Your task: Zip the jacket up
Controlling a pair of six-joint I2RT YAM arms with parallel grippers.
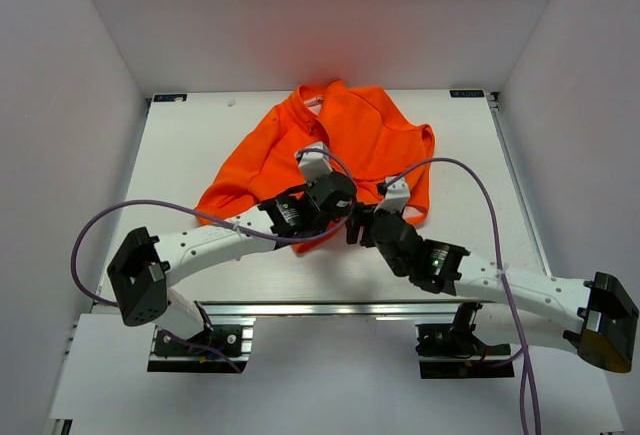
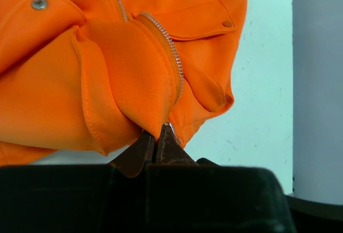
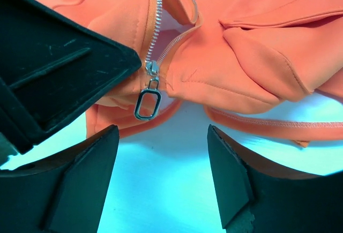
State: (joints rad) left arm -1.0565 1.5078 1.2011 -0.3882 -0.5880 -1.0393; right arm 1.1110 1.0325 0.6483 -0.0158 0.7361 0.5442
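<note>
**Left side.** Left gripper [image 2: 155, 139]: pads pressed together, pinching the bottom hem of the jacket [image 1: 350, 140] right at the foot of the zipper [image 2: 172, 56]. The fabric rises from the pinch in a soft rolled fold.

**Centre.**
- Position: the jacket lies on the white table [image 1: 200, 155], from the middle toward the far edge. It is bunched, not flat.
- Long axis: runs near to far and leans slightly left at the far end.
- Direction: the collar [image 1: 312, 98] points at the far edge, away from the arm bases. The hem faces the arms, and both grippers meet there.
- Look: bright orange matte fabric with stitched seams and silver zipper teeth. To the right of the zipper is a flap pocket [image 2: 198, 21] with a small round snap [image 2: 228, 24].
- Zipper, right wrist view: the two tooth rows join at the slider [image 3: 151, 69], low by the hem. Above it they part, and pale lining [image 3: 172, 27] shows in the gap.
- An oval pull ring [image 3: 147, 103] hangs free from the slider.

**Right side.** Right gripper [image 3: 163, 136]: fingers spread wide, with only bare table between them.
- The pull ring sits just ahead of the gap, nearer the finger on the view's left side, and is not touched.
- The black body of the left gripper fills the left of that view, just beside the slider.
</note>
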